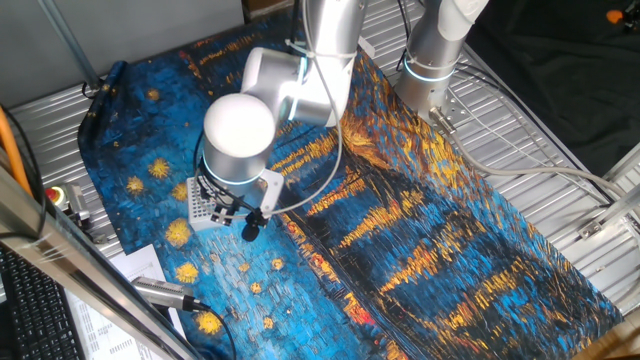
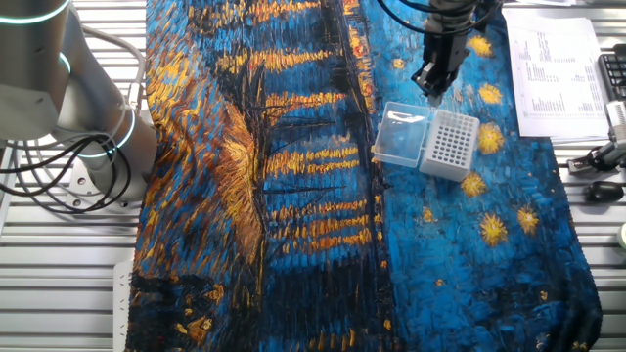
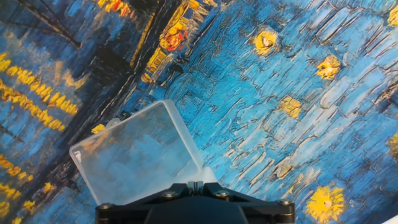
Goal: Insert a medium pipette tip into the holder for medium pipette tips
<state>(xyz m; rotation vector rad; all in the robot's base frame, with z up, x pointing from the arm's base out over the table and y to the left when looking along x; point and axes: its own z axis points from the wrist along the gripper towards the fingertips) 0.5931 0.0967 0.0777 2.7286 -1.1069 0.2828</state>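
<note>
— Blue and gold painted cloth (image 2: 293, 196) covers the whole table, with bare metal slats at its edges. What sits on it?

— From left to right in the other fixed view: the arm's grey base (image 2: 59, 108) off the cloth's left edge, then a clear plastic box (image 2: 401, 137), and touching its right side the holder for medium pipette tips (image 2: 452, 143), a white block with a grid of dark holes on top. Printed papers (image 2: 553, 68) lie further right.

— And the gripper?

— The gripper (image 2: 433, 83) hangs just above the box and holder, pointing down. Its jaws are closed; in the hand view only its dark body shows at the bottom edge, above the clear box (image 3: 137, 158).

— A pipette tip?

— None can be made out.
</note>
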